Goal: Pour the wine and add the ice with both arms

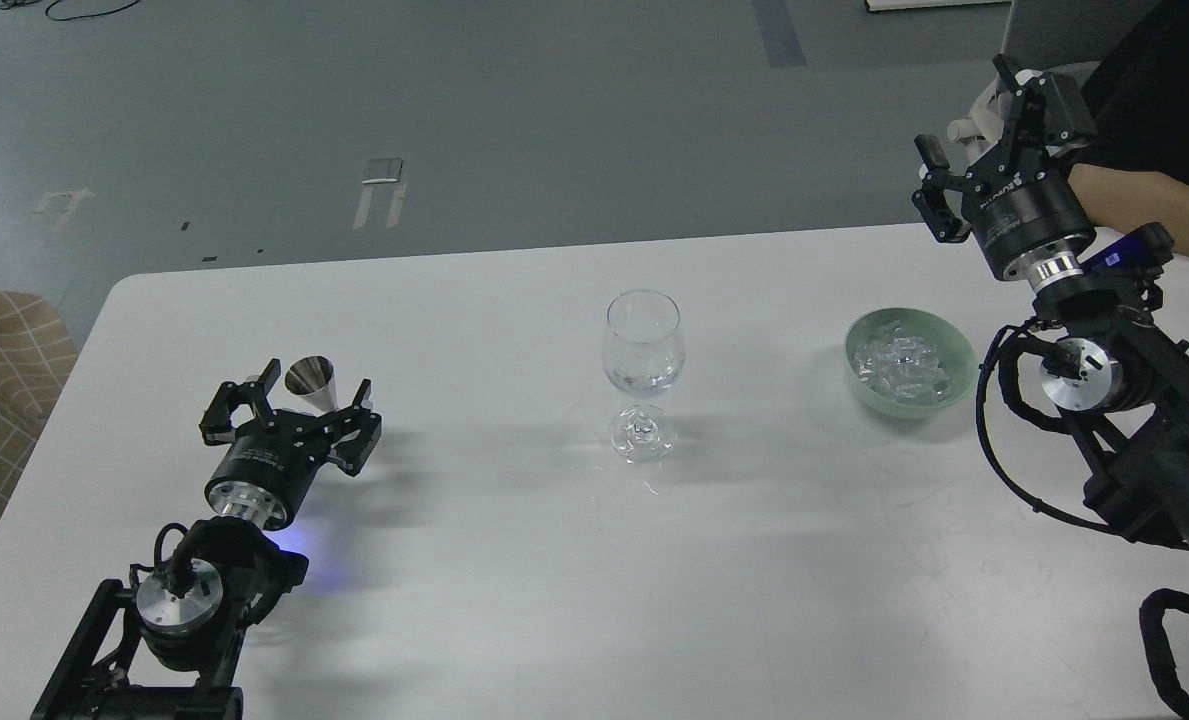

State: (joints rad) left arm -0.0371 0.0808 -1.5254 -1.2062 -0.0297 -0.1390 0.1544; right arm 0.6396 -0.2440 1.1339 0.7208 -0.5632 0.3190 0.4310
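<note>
A clear stemmed wine glass (642, 345) stands upright at the middle of the white table (514, 560). Any wine in it is too faint to make out. A pale green bowl (959, 350) to its right holds a heap of clear ice chunks (899, 362). My left gripper (294, 405) is open low over the table at the left. A small metal cone-shaped cup (312, 380) stands just beyond it, between its spread fingers. My right gripper (979, 140) is open and empty, raised above the table's far right edge, up and right of the bowl.
A person's forearm (1144, 205) rests at the far right edge, just behind my right arm. A checked brown seat (4, 370) stands off the table's left side. Grey floor lies beyond the table's far edge.
</note>
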